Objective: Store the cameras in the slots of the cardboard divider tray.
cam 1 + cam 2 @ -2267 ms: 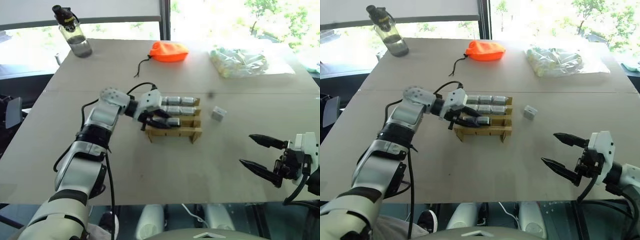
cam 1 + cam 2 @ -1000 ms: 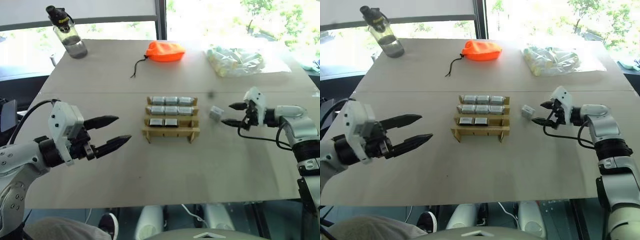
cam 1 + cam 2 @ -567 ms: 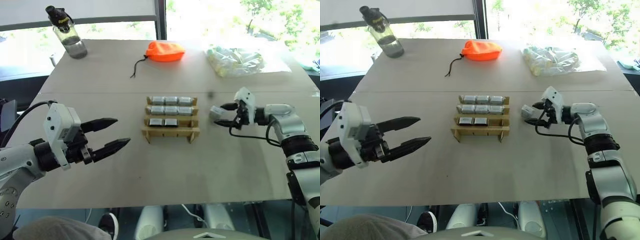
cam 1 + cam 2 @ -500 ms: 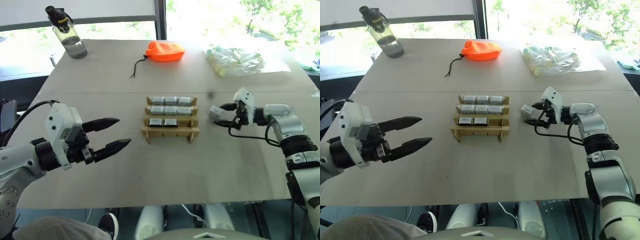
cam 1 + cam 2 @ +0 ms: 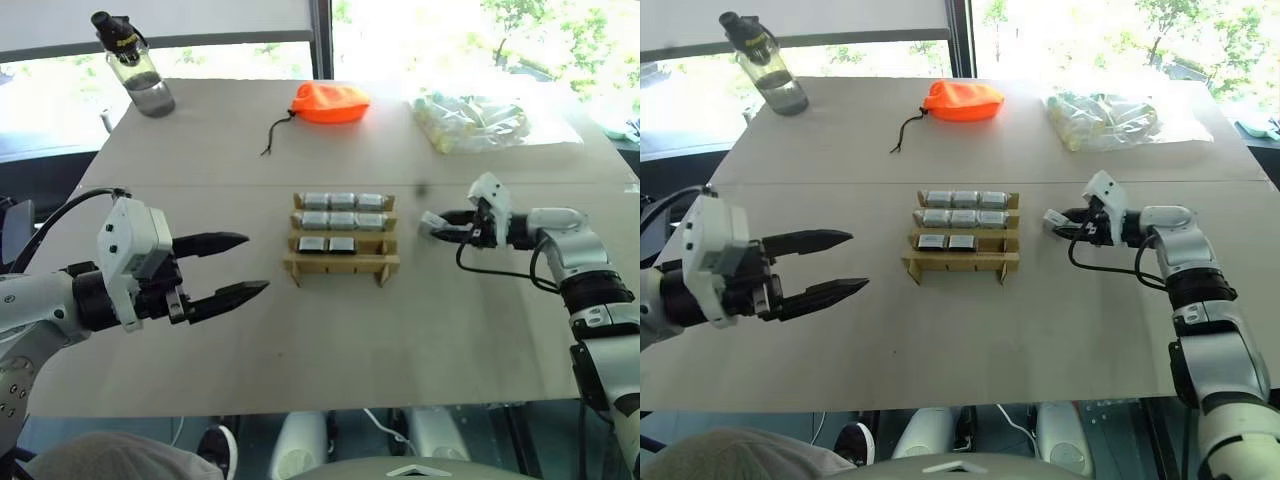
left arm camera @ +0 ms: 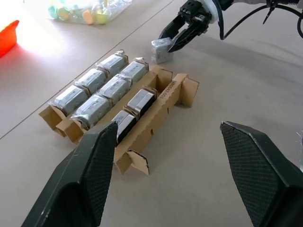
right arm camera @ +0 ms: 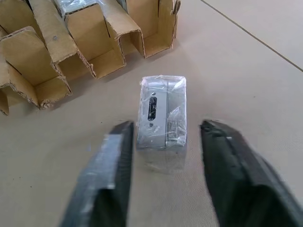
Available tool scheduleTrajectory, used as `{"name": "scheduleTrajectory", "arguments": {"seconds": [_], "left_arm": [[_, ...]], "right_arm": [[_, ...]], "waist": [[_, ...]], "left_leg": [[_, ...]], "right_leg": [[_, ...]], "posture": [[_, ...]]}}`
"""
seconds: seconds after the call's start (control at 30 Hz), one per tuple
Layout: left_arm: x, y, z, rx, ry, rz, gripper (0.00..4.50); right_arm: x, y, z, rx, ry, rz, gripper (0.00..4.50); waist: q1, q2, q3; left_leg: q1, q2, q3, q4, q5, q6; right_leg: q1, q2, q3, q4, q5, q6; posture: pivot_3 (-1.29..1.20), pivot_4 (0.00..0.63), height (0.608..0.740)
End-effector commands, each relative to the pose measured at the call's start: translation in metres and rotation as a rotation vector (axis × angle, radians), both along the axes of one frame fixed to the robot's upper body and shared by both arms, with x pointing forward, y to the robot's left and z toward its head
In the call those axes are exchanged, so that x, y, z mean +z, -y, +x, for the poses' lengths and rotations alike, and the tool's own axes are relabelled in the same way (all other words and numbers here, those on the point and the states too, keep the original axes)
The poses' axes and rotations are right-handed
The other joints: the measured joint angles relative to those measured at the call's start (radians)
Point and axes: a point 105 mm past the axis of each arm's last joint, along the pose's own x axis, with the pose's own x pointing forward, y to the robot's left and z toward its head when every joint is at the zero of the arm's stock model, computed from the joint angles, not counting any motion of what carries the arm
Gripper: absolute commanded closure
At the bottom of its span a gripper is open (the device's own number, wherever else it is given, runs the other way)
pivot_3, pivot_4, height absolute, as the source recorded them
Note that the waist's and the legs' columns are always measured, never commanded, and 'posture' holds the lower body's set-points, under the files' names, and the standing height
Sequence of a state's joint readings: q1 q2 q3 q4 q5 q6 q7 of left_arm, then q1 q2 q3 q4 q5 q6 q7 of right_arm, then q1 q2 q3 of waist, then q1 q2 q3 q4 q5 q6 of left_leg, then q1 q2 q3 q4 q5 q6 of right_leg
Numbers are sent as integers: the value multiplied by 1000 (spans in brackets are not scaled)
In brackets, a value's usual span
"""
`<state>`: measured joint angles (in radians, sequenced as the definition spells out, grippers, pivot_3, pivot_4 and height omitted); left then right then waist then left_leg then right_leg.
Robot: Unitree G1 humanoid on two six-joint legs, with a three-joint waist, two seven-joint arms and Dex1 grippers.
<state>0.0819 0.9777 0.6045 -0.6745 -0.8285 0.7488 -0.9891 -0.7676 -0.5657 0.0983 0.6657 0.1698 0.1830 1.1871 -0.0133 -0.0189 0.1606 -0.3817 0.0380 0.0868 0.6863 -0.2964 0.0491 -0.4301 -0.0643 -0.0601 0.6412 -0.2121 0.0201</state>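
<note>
Eight cameras (image 5: 342, 222) sit slotted in the cardboard divider tray (image 5: 340, 266) at mid-frame. Just right of it, a ninth camera (image 5: 432, 221) lies on the desk (image 5: 400, 330), between the right claw's open jaws, apparently for pickup. The left claw (image 5: 240, 265) hangs open at lower left, clear of the tray.

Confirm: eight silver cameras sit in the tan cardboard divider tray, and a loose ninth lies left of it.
Wrong side: the loose wrapped silver camera lies right of the tan cardboard divider tray, as the left eye view shows.
</note>
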Motion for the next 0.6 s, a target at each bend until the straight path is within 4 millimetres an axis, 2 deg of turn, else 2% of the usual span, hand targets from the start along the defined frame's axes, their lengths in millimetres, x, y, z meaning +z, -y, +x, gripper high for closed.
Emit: {"name": "scheduleTrajectory", "arguments": {"seconds": [0.03, 0.27, 0.4, 0.6], "left_arm": [[5, 3, 0, -24, 24, 8, 908], [6, 2, 2, -22, 23, 10, 908], [5, -6, 4, -8, 17, 13, 908], [2, -11, 7, -15, 10, 25, 908]], "right_arm": [[18, 8, 2, -24, 62, 20, 3822], [37, -4, -3, 33, 109, 43, 3822], [67, -43, -28, 272, 197, 15, 3822], [78, -89, -51, 506, 290, -78, 3822]], "waist": [[0, 0, 0], [0, 2, 1], [-1, 4, 2], [-1, 4, 2]], "left_leg": [[0, 0, 0, 0, 0, 0], [0, 0, 0, 0, 0, 0], [0, 0, 0, -1, 0, 0], [0, 0, 0, -1, 0, 0]], "right_leg": [[0, 0, 0, 0, 0, 0], [0, 0, 0, 0, 0, 0], [-1, 0, 0, 0, 0, 0], [-1, 0, 0, 0, 0, 0]], "posture": [[0, 150, 740], [0, 150, 740], [0, 150, 740], [0, 150, 740]]}}
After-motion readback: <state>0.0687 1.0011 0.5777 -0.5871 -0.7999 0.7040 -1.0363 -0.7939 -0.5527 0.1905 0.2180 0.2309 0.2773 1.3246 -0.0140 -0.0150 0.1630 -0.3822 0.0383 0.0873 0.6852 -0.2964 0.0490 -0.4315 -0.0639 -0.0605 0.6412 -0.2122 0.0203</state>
